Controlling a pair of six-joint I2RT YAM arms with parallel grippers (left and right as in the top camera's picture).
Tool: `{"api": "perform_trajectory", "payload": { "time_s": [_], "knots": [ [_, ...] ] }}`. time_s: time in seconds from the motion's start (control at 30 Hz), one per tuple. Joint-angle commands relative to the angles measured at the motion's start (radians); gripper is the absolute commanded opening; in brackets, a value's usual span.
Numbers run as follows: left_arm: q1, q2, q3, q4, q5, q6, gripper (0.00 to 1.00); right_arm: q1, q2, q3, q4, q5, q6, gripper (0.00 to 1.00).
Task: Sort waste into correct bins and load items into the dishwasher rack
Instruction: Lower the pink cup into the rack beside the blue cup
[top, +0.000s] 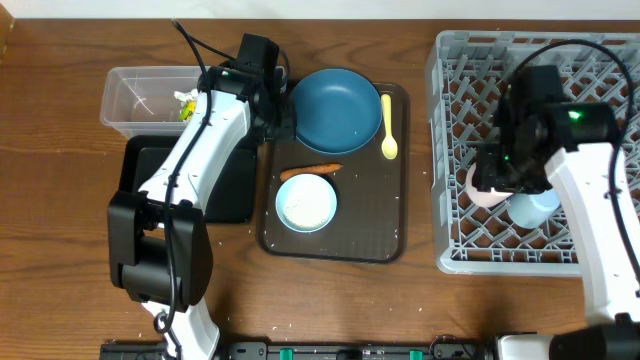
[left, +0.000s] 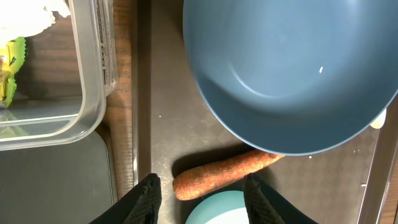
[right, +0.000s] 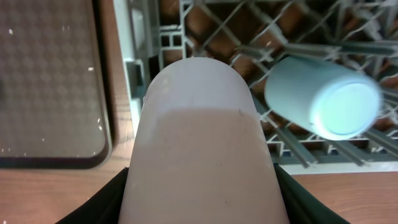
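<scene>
Pink cup (right: 202, 143) fills my right wrist view, smooth, matte and round-shouldered, its lower part cut off by the frame. My right claw (right: 200, 186) is clamped on it, dark pads pressed to both sides. It hangs at the left edge of the grey lattice rack (right: 205, 25). The light blue cup (right: 323, 96) sits among the pegs just to its right, flat end toward my camera.

My left claw (left: 202, 199) stands apart, hovering well above the blunt end of the rough carrot stick (left: 224, 171) on the textured brown tray (left: 168, 93). The glossy dark blue plate (left: 292, 68) sits by the stick's other end. Only a sliver of the pale bowl (left: 217, 208) shows. The clear tub (left: 93, 74) holding wrapper scraps (left: 12, 68) lies left, with the black tray (left: 56, 180) beside it.
</scene>
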Motion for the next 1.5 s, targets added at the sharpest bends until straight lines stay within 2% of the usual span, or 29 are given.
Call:
{"api": "perform_trajectory", "payload": {
  "time_s": [0.0, 0.3, 1.0, 1.13, 1.27, 1.4, 1.47],
  "knots": [
    [0.0, 0.003, -0.012, -0.002, -0.013, 0.017, 0.46, 0.009, 0.02, 0.016, -0.026, 0.014, 0.027, 0.41],
    [0.0, 0.003, -0.012, 0.0, -0.014, 0.018, 0.46, 0.009, 0.039, 0.011, -0.071, 0.014, 0.052, 0.39],
    [0.0, 0.003, -0.012, 0.006, -0.014, 0.018, 0.47, 0.0, 0.097, -0.133, 0.111, 0.025, 0.052, 0.43],
    [0.0, 0.003, -0.012, 0.006, -0.014, 0.018, 0.48, 0.0, 0.098, -0.181, 0.162, 0.007, 0.052, 0.51],
    [0.0, 0.003, -0.012, 0.006, -0.014, 0.018, 0.47, 0.0, 0.098, -0.2, 0.184, 0.006, 0.052, 0.7],
    [0.0, 0.003, -0.012, 0.005, -0.014, 0.018, 0.48, 0.0, 0.097, -0.2, 0.192, 0.005, 0.052, 0.79],
    [0.0, 0.003, -0.012, 0.005, -0.013, 0.018, 0.48, 0.0, 0.097, -0.199, 0.198, 0.002, 0.052, 0.8]
  ]
}}
